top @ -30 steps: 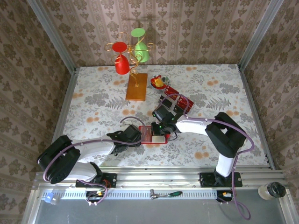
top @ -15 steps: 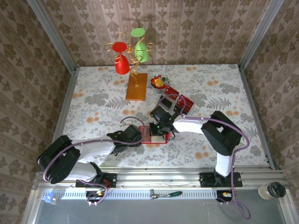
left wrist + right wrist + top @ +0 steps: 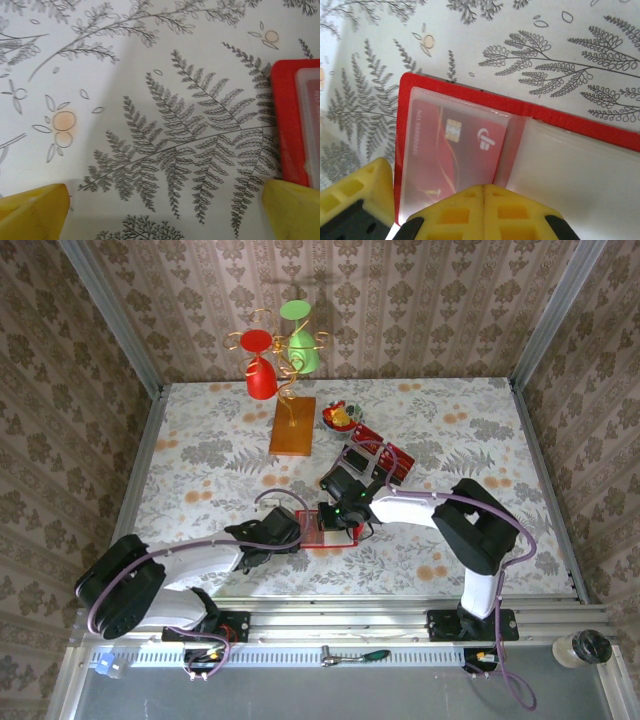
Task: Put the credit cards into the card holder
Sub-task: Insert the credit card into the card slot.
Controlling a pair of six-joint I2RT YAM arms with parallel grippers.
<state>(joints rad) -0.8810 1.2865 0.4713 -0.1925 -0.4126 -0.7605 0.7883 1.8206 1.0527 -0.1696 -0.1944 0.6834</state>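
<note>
1. Red and glossy, the card holder (image 3: 327, 531) lies opened flat on the fern-printed surface (image 3: 200, 460), towards the near edge, between the wrists of the two arms.
2. From the right wrist, its red border frames two clear pockets. The left pocket holds a credit card (image 3: 451, 150), red with a gold chip and a white logo, tucked inside the sleeve. The right pocket looks pale.
3. The right jaws are pressed together. Their yellow fingertips (image 3: 517, 212) meet in a straight seam directly over the lower edge of the card's pocket. Whether they touch the sleeve cannot be told.
4. A third yellow block (image 3: 360, 197) sits at the lower left of that view, just beside the holder's left edge.
5. The left jaws are spread wide. Their yellow fingertips (image 3: 31, 211) sit in the two lower corners of the left wrist view with bare surface between them. The right-hand tip is just beside the holder's red edge, and nothing is gripped.
6. More credit cards (image 3: 392, 458) lie behind the right wrist, to the holder's right and farther back. They are too small to read.
7. Farther back stands a wire stand on a wooden base (image 3: 292, 426), carrying a red cup (image 3: 262, 380) and a green cup (image 3: 303, 352). A small dish (image 3: 340, 418) is just to its right.
</note>
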